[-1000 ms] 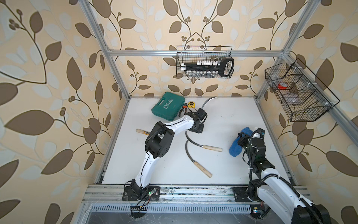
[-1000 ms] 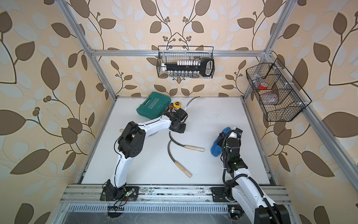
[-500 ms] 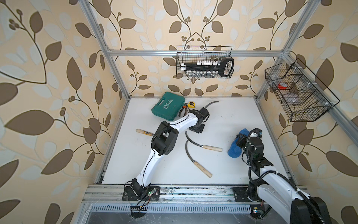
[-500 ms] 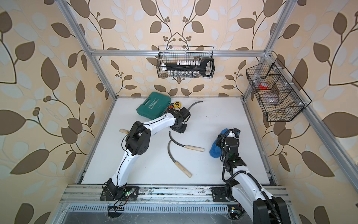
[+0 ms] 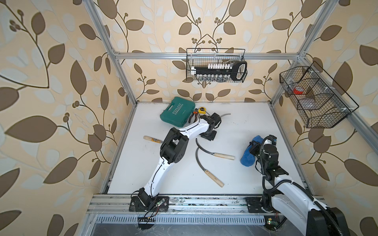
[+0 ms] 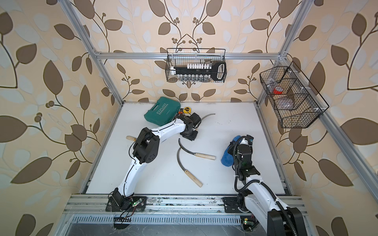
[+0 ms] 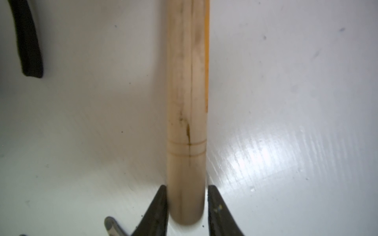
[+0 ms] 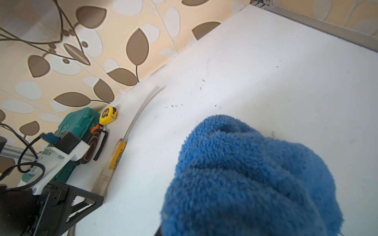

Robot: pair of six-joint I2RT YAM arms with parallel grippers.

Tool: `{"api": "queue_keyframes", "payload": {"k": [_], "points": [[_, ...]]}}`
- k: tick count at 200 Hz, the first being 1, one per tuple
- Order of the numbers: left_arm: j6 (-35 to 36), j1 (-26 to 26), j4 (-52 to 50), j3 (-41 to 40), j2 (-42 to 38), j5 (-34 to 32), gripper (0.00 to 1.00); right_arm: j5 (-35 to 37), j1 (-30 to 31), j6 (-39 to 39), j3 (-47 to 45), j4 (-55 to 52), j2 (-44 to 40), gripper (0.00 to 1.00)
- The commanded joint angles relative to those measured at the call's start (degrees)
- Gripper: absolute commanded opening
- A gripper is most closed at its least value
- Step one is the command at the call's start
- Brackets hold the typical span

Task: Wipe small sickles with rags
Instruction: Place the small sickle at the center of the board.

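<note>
light: bright, even; glare: sheen on table (image 7: 263,155); blur: rag (image 8: 255,179) soft; edges: wide-angle bowing

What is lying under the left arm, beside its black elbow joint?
A pale wooden handle sticks out from beneath the left arm in both top views. The arm covers its far end, so no blade is visible.

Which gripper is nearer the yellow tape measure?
Left. The left gripper straddles a sickle handle close to the tape measure; the right gripper holds the blue cloth across the table.
</note>
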Motion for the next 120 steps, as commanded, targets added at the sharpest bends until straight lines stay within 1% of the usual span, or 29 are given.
{"api": "queue_keyframes", "payload": {"k": [1, 38, 66, 86, 120], "points": [[-0.1, -0.1, 0.3, 0.8, -1.1, 0.8, 0.37, -0.6, -0.2, 0.3, 1.5, 1.2, -0.3, 0.04], [-1.0, -0.2, 1.3, -0.8, -3.2, -0.2, 0.39, -0.6, -0.2, 0.2, 1.5, 1.2, -0.4, 0.05], [-3.4, -0.7, 6.0, -7.0, -10.8, -0.4, 0.47, -0.5, -0.2, 0.3, 1.6, 1.0, -0.1, 0.05], [-7.0, -2.8, 9.3, -14.5, -19.4, -5.0, 0.53, -0.6, -0.2, 0.3, 1.8, 1.0, 0.2, 0.05], [-14.3, -9.6, 17.4, -32.8, -36.5, -15.4, 0.73, -0.8, -0.2, 0.2, 2.0, 0.9, 0.5, 0.05]]}}
